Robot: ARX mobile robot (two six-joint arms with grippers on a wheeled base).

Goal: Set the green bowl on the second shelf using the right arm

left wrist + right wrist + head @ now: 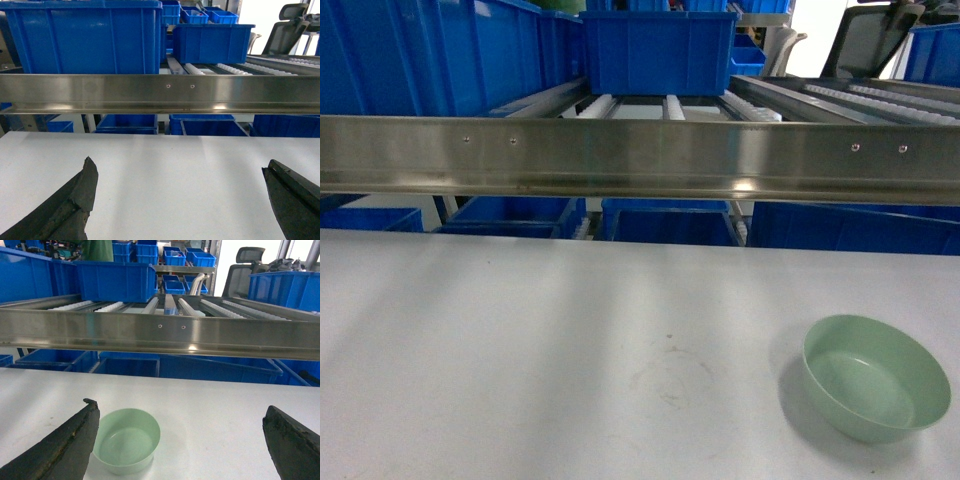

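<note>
One green bowl (876, 377) sits upright on our white tabletop (540, 350), toward the right side and in front of the steel rail of the second shelf (640, 158). Our right gripper (180, 440) hangs over the table with its jaws spread wide and holding nothing, the bowl just beside its left finger. Our left gripper (180, 197) is likewise wide apart and holding nothing above bare tabletop.

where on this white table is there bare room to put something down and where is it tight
The white table is bare from its left edge across to the green bowl, and from the near edge back to the steel rail. Only the near-right corner is taken, by the bowl. It is tight under the rail, where blue crates fill the gap. Both grippers are open.
</note>
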